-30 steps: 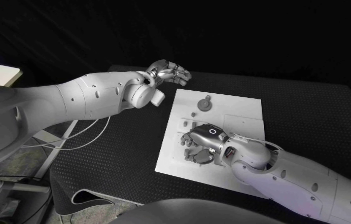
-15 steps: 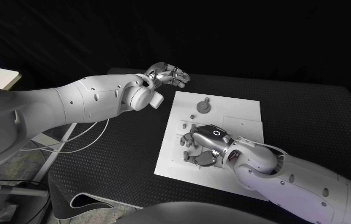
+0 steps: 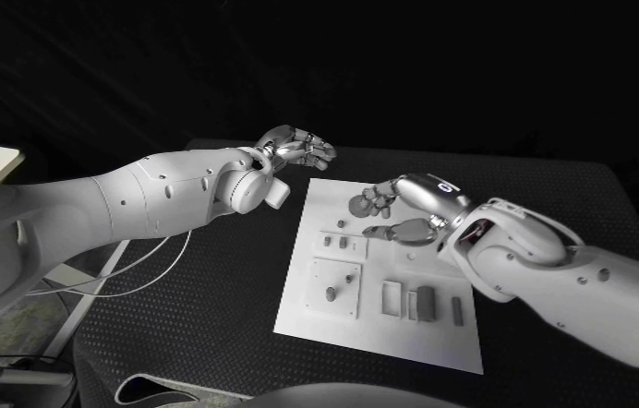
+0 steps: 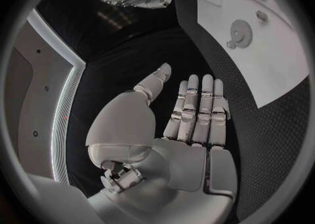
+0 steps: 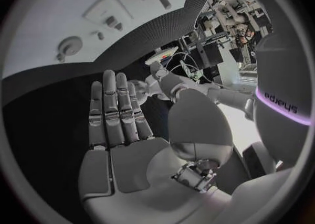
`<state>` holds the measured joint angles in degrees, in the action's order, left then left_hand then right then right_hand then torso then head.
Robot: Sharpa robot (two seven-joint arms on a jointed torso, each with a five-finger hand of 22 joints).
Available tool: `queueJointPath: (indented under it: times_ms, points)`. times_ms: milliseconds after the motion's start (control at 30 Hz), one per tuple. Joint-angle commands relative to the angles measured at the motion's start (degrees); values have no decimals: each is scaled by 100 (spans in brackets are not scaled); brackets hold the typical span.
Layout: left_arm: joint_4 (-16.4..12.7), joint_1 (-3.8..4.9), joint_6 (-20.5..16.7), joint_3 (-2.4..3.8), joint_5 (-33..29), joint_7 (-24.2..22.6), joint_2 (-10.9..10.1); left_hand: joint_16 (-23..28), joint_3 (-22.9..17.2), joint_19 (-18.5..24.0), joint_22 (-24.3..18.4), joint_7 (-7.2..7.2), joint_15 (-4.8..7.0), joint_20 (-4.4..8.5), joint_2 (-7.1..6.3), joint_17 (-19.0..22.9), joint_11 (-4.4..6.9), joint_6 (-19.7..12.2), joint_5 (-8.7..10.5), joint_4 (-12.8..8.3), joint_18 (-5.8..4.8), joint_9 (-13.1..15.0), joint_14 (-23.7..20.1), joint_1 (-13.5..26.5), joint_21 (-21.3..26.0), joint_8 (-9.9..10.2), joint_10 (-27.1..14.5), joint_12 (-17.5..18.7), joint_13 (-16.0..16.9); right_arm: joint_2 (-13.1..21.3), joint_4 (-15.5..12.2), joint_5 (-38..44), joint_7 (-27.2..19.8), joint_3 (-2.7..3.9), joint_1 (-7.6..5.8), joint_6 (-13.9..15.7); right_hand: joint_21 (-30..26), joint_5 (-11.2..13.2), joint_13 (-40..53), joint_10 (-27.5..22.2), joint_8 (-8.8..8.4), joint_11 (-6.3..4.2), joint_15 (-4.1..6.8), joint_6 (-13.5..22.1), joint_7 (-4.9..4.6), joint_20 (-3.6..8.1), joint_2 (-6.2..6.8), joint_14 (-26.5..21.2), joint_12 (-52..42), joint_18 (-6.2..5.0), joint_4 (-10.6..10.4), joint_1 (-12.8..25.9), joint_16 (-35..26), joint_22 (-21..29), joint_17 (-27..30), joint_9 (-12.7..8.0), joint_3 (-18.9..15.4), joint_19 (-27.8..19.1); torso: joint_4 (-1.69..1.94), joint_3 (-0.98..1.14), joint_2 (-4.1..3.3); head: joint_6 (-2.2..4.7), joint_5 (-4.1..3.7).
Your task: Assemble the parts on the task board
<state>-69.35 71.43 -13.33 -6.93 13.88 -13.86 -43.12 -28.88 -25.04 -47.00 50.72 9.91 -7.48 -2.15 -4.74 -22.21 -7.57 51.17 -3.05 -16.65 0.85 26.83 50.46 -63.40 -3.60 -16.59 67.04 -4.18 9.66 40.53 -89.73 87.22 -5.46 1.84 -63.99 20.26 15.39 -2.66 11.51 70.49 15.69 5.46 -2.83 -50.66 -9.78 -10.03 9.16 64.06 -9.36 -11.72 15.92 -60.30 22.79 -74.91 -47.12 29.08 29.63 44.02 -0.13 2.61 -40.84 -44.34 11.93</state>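
- The task board (image 3: pixel 379 330), a white plate, lies in the middle of the black worktop (image 3: pixel 199 297).
- A round gear (image 3: pixel 362 205) sits near the board's 12 o'clock edge; the left wrist view shows it too (image 4: pixel 241 32), with a small piece just beside it.
- Two small pegs (image 3: pixel 334 240) stand at about 10 o'clock on the board, and two more (image 3: pixel 338 287) stand on a raised square lower down.
- Upright rectangular pieces (image 3: pixel 424 304) stand side by side toward 5 o'clock of the board's centre.
- The right robot hand (image 3: pixel 400 207) hovers over the board's far end, just beside the gear, fingers together and straight, holding nothing (image 5: pixel 118 124).
- The left robot hand (image 3: pixel 298 148) is off the board, beyond its 11 o'clock corner, over the worktop, fingers straight, side by side, empty (image 4: pixel 190 114).
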Motion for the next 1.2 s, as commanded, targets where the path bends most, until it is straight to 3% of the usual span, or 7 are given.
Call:
queueJointPath:
  times_ms: [33, 233, 267, 300, 333, 767, 1200]
  points:
    - [45, 3, 84, 2, -74, -56, 44, 30, 24, 47, -10, -3, -36, 2, 15, -7, 4, -46, 5, 13, -37, -8, -3, 4, -24, -23, -35, 20, -7, 288, -166, -928, 758, -13, -91, -962, 215, -14, 140, 426, 77, -186, 204, -126, 49, 60, -177, 414, -239, -174, -47, 142, 243, -153, -124, 45, -60, 391, -57, -7, 42, 57, -82]
    - [91, -4, 93, -4, -74, -32, 74, 37, 27, 49, -14, -2, -39, 0, 18, -12, 1, -46, 5, 16, -38, -9, -6, 14, -24, -24, -39, 21, -9, 720, -214, -1365, 1628, -87, -151, -1707, 931, -48, 1605, 1398, 245, -609, 824, -369, 385, 345, -192, 1260, -1932, -328, -139, 513, 2115, -166, -1468, 239, -346, 1476, -137, -6, 87, 143, -186]
    - [91, -5, 97, -5, -74, -32, 74, 37, 28, 49, -14, -2, -39, 0, 18, -12, 1, -46, 5, 16, -38, -10, -6, 16, -25, -24, -40, 22, -10, 756, -222, -1431, 1726, -113, -151, -1780, 1085, -46, 2092, 1273, 271, -606, 906, -403, 460, 425, -207, 1258, -2432, -328, -153, 519, 2559, -165, -1790, 286, -340, 1615, -152, -2, 91, 149, -191]
    - [93, -7, 105, -6, -74, -32, 78, 38, 28, 49, -14, -2, -39, 0, 18, -13, 1, -46, 5, 17, -38, -10, -6, 17, -25, -24, -40, 22, -10, 823, -233, -1556, 1892, -153, -151, -1875, 1342, 8, 3557, 122, 296, -637, 960, -412, 381, 548, -290, 671, -3706, -327, -387, 820, 3287, -166, -2369, 426, -262, 1564, -163, 2, 94, 153, -203]
    - [93, -11, 108, -6, -74, -31, 79, 39, 30, 50, -15, -1, -40, -1, 17, -14, 0, -47, 5, 17, -38, -10, -6, 21, -25, -24, -40, 21, -10, 889, -251, -1690, 2057, -209, -151, -1947, 1429, -11, 3729, 264, 294, -652, 994, -399, 407, 569, -230, 821, -3942, -316, -302, 676, 3433, -175, -2397, 445, -210, 1622, -174, 8, 97, 157, -215]
    - [128, -72, 146, -10, -74, -25, 92, 51, 38, 54, -22, 0, -42, -3, 23, -22, -2, -49, 5, 21, -39, -13, -9, 46, -25, -24, -47, 22, -15, 1286, -450, -2251, 3052, -698, -139, -2556, 2260, -10, 4974, 170, 375, -751, 1092, -600, 554, 843, -119, 1150, -5233, -328, -1290, 1767, 4478, -163, -2540, 699, -88, 1881, -252, 52, 113, 189, -500]
    - [106, -94, 203, -10, -74, -13, 106, 70, 47, 64, -31, 5, -47, -7, 32, -33, -8, -62, 5, 19, -39, -18, -17, 71, -24, -18, -60, 24, -22, 956, -328, -2263, 3212, -824, 150, -2285, 2714, -15, 5661, 447, 310, -756, 1087, -638, 544, 943, 35, 1140, -5854, -328, -1499, 2007, 4927, -150, -2486, 805, 71, 1808, -234, 41, 108, 86, -662]
